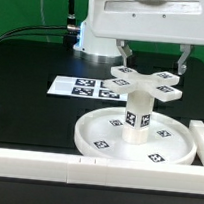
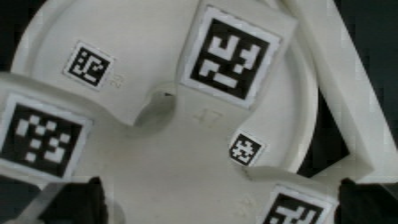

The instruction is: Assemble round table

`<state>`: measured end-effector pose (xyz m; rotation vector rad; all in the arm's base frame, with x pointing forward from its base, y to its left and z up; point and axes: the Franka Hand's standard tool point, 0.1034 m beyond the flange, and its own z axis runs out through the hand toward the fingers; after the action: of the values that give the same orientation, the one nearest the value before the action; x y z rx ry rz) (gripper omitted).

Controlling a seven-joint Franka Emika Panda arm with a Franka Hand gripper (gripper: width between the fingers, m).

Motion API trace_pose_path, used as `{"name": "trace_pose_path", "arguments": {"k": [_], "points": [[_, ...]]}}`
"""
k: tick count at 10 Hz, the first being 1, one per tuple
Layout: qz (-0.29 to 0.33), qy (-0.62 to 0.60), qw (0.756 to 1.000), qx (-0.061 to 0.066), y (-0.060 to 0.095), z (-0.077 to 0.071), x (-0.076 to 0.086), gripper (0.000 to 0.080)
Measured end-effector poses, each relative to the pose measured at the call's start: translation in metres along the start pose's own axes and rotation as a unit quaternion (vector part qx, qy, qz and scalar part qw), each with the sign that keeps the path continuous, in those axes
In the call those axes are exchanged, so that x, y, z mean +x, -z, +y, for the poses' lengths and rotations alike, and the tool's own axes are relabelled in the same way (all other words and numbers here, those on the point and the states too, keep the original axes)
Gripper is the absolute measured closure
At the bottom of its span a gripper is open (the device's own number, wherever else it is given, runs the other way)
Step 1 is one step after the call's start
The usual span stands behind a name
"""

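- Now the white plastic cross-shaped foot (image 1: 142, 82) sits atop the short white cylindrical leg (image 1: 137, 116), upright in the large white rimmed round disc (image 1: 137, 139) by the bench's front edge.
- The jaws straddle the foot, spread, apparently not pinching.
- Best to close squarely on the foot and turn it without tilting the leg.

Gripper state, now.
Gripper: open, fingers straddling the cross-shaped foot atop the leg; not visibly clamped on it.

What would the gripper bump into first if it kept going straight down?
Most likely the cross-shaped foot, right below the gripper. The foot sits atop the cylindrical leg, standing on the round disc. Depth is hard to judge.
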<state>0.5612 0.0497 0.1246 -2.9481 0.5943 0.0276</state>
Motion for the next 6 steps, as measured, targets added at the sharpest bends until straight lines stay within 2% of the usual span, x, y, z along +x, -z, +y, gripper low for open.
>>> {"name": "trace_pose_path", "arguments": {"k": [2, 3, 6], "points": [[-0.001, 0.11, 0.994, -0.019, 0.0024, -0.0073, -0.0015, 0.015], [-0.001, 0.137, 0.99, -0.022, 0.0018, -0.0103, -0.0033, 0.015], [-0.003, 0.245, 0.969, -0.022, 0.0019, -0.0073, -0.0018, 0.015]]}}
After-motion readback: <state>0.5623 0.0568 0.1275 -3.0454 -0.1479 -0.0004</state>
